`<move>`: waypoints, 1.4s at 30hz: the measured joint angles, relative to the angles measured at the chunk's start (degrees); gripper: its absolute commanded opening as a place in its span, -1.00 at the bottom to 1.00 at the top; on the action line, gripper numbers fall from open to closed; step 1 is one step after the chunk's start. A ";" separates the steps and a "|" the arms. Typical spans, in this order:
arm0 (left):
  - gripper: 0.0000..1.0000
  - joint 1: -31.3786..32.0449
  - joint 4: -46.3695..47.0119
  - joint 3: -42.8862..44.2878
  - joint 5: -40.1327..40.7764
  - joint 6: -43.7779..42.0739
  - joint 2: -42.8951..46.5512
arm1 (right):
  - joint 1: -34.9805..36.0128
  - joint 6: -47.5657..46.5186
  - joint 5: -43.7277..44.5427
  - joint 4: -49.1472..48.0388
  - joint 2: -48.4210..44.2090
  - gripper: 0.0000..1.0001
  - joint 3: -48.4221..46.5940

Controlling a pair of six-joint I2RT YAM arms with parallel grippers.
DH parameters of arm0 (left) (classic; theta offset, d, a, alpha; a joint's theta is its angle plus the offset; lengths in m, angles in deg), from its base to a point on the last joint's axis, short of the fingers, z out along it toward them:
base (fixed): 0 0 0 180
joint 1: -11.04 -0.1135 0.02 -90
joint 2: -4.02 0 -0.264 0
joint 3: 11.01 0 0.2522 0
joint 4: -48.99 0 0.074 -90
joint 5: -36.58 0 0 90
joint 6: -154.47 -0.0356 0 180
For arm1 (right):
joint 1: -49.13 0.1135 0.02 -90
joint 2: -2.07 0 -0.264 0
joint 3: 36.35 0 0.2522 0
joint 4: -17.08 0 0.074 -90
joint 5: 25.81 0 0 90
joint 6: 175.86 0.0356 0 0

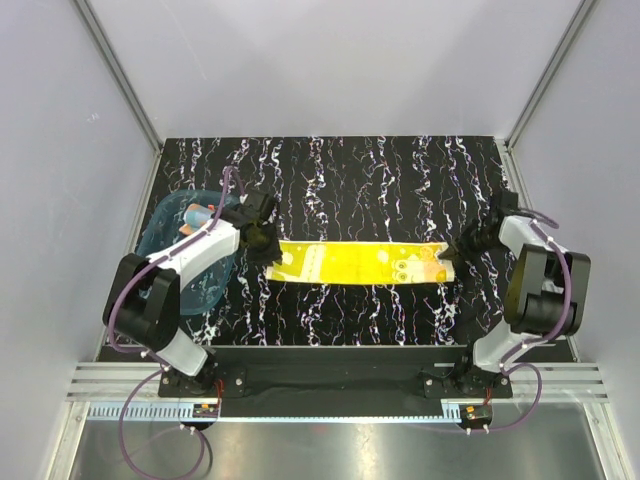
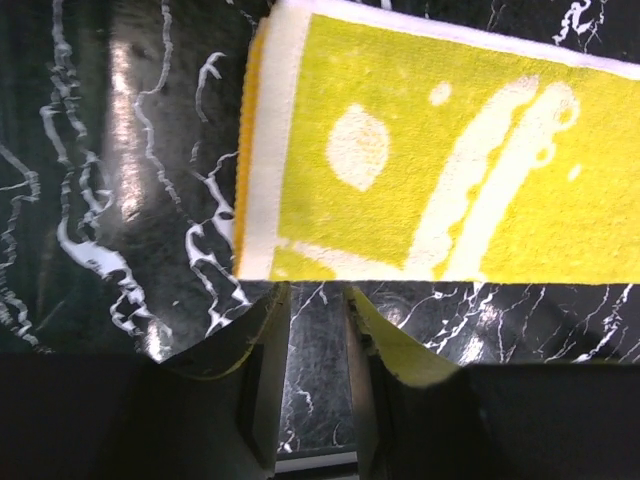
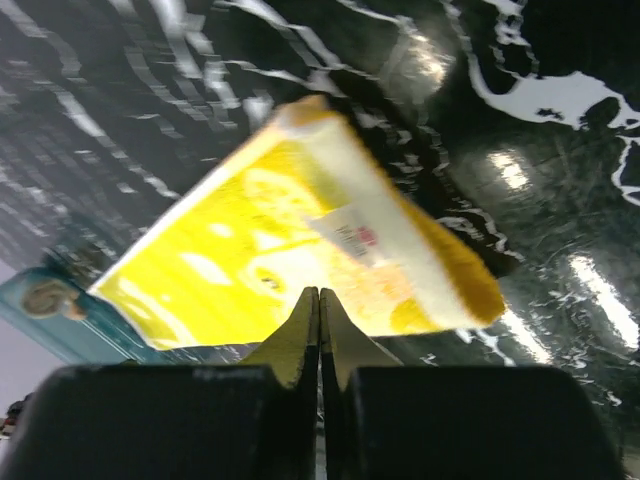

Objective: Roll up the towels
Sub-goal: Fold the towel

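Note:
The yellow towel point(image 1: 355, 262) lies flat on the black marbled table as a long folded strip, running left to right. My left gripper point(image 1: 262, 240) is at its left end, open and empty, with its tips point(image 2: 318, 288) just short of the towel's cream-edged end point(image 2: 450, 150). My right gripper point(image 1: 465, 245) is at the right end, jaws pressed shut. Its tips point(image 3: 320, 292) are toward the far corner of the towel point(image 3: 270, 240), and no cloth shows between them. The orange-pink towel point(image 1: 195, 215) sits crumpled in the teal tray point(image 1: 160, 235).
The teal plastic tray stands at the left edge, right beside my left arm, and also shows in the right wrist view point(image 3: 60, 310). Grey enclosure walls and metal posts ring the table on three sides.

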 measured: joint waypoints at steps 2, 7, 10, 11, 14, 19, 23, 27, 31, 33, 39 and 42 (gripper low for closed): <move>-0.42 0.07 1.75 -0.50 -0.79 0.26 -1.16 | -0.13 -0.35 0.17 -0.02 3.61 -1.00 0.66; -0.46 0.07 4.68 -2.36 -1.66 0.55 -3.67 | -0.39 -0.72 2.14 1.36 6.34 -1.00 1.77; -0.47 0.07 5.75 -3.30 -1.68 0.79 -5.33 | -0.94 -0.76 4.24 1.97 7.39 -1.00 1.84; -0.48 0.07 6.01 -3.74 -1.66 0.94 -5.86 | -1.22 -0.72 5.20 2.05 7.63 -1.00 2.03; -0.50 0.04 6.58 -4.94 -1.62 1.49 -6.91 | -2.03 -0.13 5.88 2.40 7.52 -0.88 2.64; -0.53 -0.02 8.02 -5.51 -1.55 2.10 -6.84 | -2.12 0.63 6.88 2.38 6.34 -0.59 3.41; -0.54 -0.02 8.46 -5.68 -1.57 2.51 -6.78 | -1.51 0.31 7.02 2.03 3.76 -0.02 4.63; -0.54 -0.07 8.79 -6.01 -1.55 2.93 -6.60 | 3.21 -0.07 6.95 1.79 -2.73 -0.05 4.98; -0.55 -0.13 9.29 -6.32 -1.53 3.41 -6.40 | 12.15 0.17 4.96 0.66 -7.02 -0.73 4.24; -0.56 -0.20 9.33 -6.40 -1.49 3.54 -6.34 | 16.22 1.20 2.64 -0.92 -7.08 -0.96 4.39; -0.57 -1.05 10.36 -7.50 -1.62 4.07 -5.53 | 22.82 3.21 -3.63 -5.88 -2.56 -1.00 5.99; -0.58 -1.57 11.32 -8.33 -1.73 4.35 -4.92 | 24.06 3.67 -5.40 -7.43 0.96 -1.00 6.69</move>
